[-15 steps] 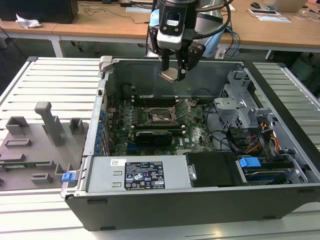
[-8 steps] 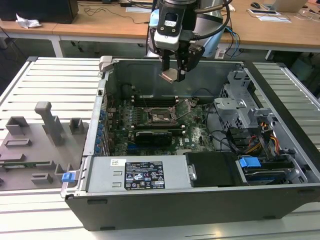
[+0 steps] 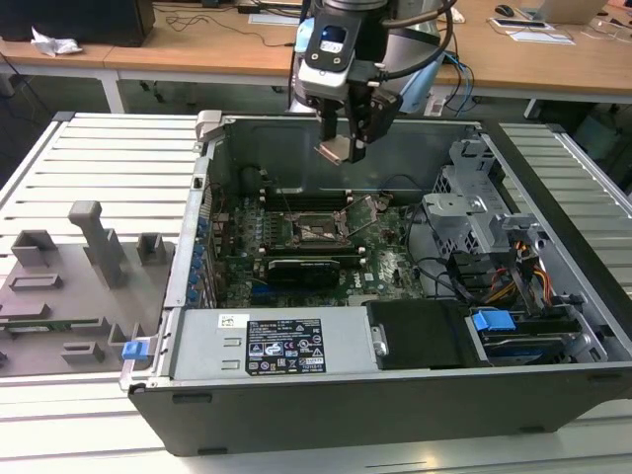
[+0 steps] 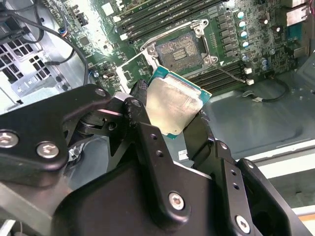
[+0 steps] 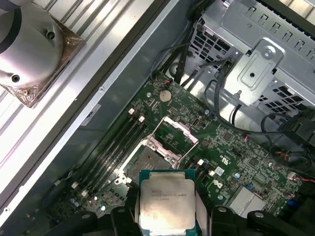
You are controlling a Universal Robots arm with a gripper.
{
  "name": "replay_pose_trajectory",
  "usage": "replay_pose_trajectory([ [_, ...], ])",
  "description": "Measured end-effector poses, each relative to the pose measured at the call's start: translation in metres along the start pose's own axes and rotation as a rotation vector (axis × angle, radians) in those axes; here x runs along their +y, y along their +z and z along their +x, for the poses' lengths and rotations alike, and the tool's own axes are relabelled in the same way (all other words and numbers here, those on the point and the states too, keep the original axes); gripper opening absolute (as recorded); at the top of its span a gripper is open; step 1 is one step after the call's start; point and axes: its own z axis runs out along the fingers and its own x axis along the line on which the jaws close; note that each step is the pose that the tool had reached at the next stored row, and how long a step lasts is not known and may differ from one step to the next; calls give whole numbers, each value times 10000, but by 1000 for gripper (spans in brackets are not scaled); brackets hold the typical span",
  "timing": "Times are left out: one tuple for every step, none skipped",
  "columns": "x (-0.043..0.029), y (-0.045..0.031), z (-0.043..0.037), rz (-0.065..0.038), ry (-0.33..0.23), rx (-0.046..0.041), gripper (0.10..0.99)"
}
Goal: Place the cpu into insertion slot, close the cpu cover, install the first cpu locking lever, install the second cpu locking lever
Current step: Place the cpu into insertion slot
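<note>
My gripper (image 3: 341,148) hangs above the open computer case, shut on the cpu (image 3: 333,150) by two opposite edges. In both wrist views the cpu (image 4: 174,105) (image 5: 166,201) shows its silvery square top between the black fingers (image 4: 142,98). The gripper (image 4: 172,112) (image 5: 167,219) holds it well above the motherboard. The insertion slot (image 3: 314,229) (image 4: 180,49) (image 5: 147,158) lies below with its dark pin field uncovered. The cpu cover (image 5: 176,133) (image 3: 364,208) stands swung up at one side of the slot.
Long black memory slots (image 4: 162,19) flank the slot. A long black card (image 3: 301,267) lies in front of it. A metal drive cage (image 3: 464,212) and cables fill the case's right in the exterior view. A labelled power supply (image 3: 281,346) sits at the front. Grey fixtures (image 3: 69,286) lie outside.
</note>
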Motion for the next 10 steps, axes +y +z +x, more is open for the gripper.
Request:
replay_pose_trajectory([
  [0,2,0,-2,119,-10,541],
  [0,3,0,-2,213,-19,541],
  [0,5,0,-4,281,-24,541],
  [-1,6,0,-5,330,-28,541],
  [-1,7,0,-5,392,-33,541],
  [-1,8,0,-6,439,-37,541],
  [-1,9,0,-7,532,-45,541],
  [-1,11,0,-9,621,-53,541],
  [-1,13,0,-9,680,-58,541],
  [-1,13,0,-10,728,-61,541],
])
